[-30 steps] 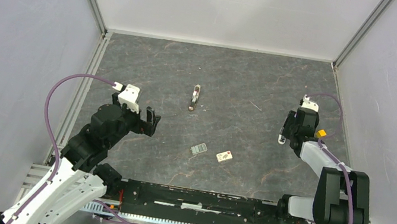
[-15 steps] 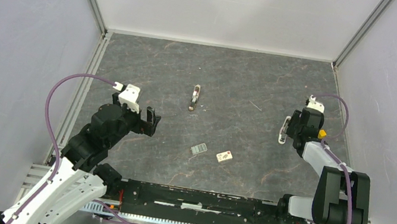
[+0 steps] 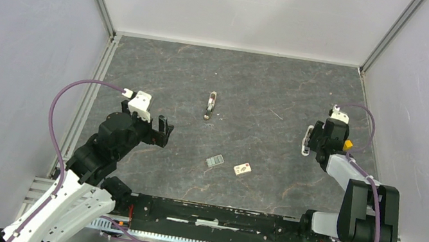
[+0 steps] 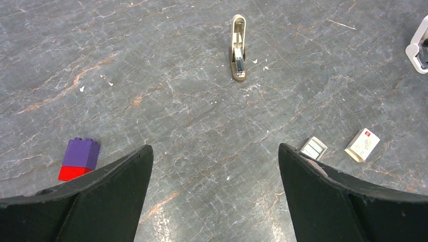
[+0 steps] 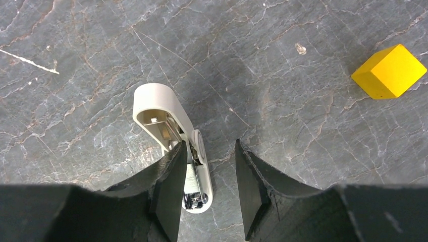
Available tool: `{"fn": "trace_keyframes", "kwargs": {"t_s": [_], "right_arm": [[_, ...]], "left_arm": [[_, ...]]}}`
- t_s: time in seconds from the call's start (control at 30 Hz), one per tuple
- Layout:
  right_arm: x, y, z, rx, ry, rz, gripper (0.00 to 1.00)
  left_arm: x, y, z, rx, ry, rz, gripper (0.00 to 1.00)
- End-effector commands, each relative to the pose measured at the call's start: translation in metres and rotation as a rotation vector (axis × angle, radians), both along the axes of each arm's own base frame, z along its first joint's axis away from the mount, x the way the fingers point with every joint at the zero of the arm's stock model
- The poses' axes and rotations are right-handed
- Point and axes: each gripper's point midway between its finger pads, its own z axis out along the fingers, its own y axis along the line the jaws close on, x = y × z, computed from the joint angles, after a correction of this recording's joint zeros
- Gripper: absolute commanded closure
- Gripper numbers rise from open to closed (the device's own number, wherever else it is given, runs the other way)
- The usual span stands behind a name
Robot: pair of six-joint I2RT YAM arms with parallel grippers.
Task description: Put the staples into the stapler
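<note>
Right wrist view first: staring down past the right gripper (image 5: 208, 148), jaws roughly half open and clamping nothing. Stapler (image 5: 161, 113) lying flipped open on the table (image 5: 282, 60), tucked against and partly under the left-hand finger instead of in the gap. Can't say for sure about actual contact there, too shadowy. Reads like the lining-up-for-a-grab step. To do it well: nudge over toward that left finger to get the white body square between the pads, then close gently and keep the metal channel facing up. Go easy on the hinge.

Staples: tiny white box (image 3: 242, 170) and grey strip (image 3: 214, 161) just beside each other, off to the right gripper's left and behind it, about midway to the left gripper (image 3: 164, 132). Gaping wide over there, holding nothing, with both bits just ahead of its right finger. Probably smarter to send that one for the strip.

Other stuff: yellow cube (image 5: 388, 70) ahead-right of the right gripper, apart, not blocking. Tan stapler-looking thing (image 4: 238, 50) well ahead of the left gripper, purple-on-red brick (image 4: 79, 159) just off its left finger. No clutter from left gripper to strip.
</note>
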Motion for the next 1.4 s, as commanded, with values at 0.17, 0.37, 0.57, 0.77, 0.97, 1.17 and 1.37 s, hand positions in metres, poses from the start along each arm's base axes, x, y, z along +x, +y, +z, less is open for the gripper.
{"fn": "trace_keyframes", "kwargs": {"t_s": [0.17, 0.37, 0.57, 0.77, 0.97, 1.17, 1.37], "right_arm": [[-0.004, 0.000, -0.008, 0.007, 0.003, 0.001, 0.54], [-0.005, 0.002, -0.002, 0.011, -0.004, 0.008, 0.53], [-0.010, 0.003, -0.003, 0.016, 0.007, 0.013, 0.54], [-0.009, 0.003, -0.002, 0.014, -0.003, 0.016, 0.54], [-0.008, 0.007, 0.015, 0.024, -0.038, 0.031, 0.50], [-0.020, 0.015, 0.004, 0.029, 0.004, 0.064, 0.50], [-0.025, 0.025, -0.013, 0.015, 0.070, 0.110, 0.55]], "left_arm": [[0.004, 0.001, 0.004, 0.037, -0.035, -0.014, 0.00], [0.004, 0.001, 0.004, 0.036, -0.037, -0.015, 0.00], [0.004, 0.000, 0.004, 0.036, -0.034, -0.018, 0.00], [0.002, 0.001, 0.006, 0.028, -0.042, -0.015, 0.00], [0.003, 0.001, 0.005, 0.029, -0.040, -0.015, 0.00], [0.003, -0.001, 0.006, 0.024, -0.039, -0.024, 0.00], [0.003, -0.003, 0.005, 0.016, -0.027, -0.026, 0.00]]}}
